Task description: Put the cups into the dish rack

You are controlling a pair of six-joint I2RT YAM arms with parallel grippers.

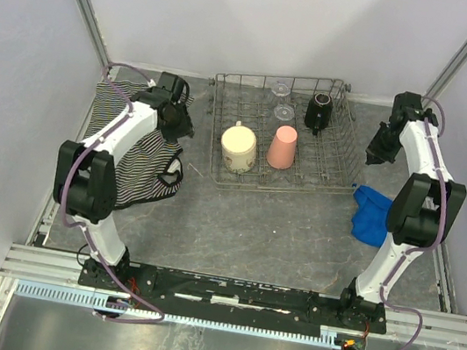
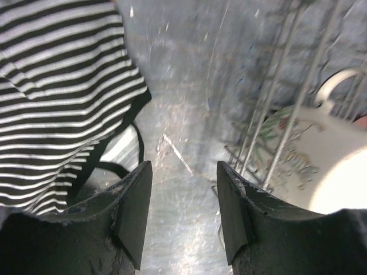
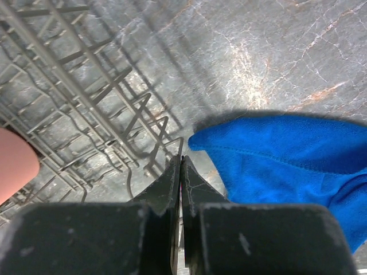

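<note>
The grey wire dish rack stands at the back middle of the table. Inside it are a cream mug, a salmon-pink tumbler upside down, a black mug and a clear glass at the back. My left gripper hovers left of the rack, open with nothing between its fingers. Its wrist view shows the cream floral mug behind the rack's wires. My right gripper is off the rack's right side, shut and empty. The pink tumbler shows at the left edge.
A black-and-white striped cloth lies under and beside the left arm, also filling the left of its wrist view. A blue cloth lies right of the rack's front corner, just in front of the right gripper's tips.
</note>
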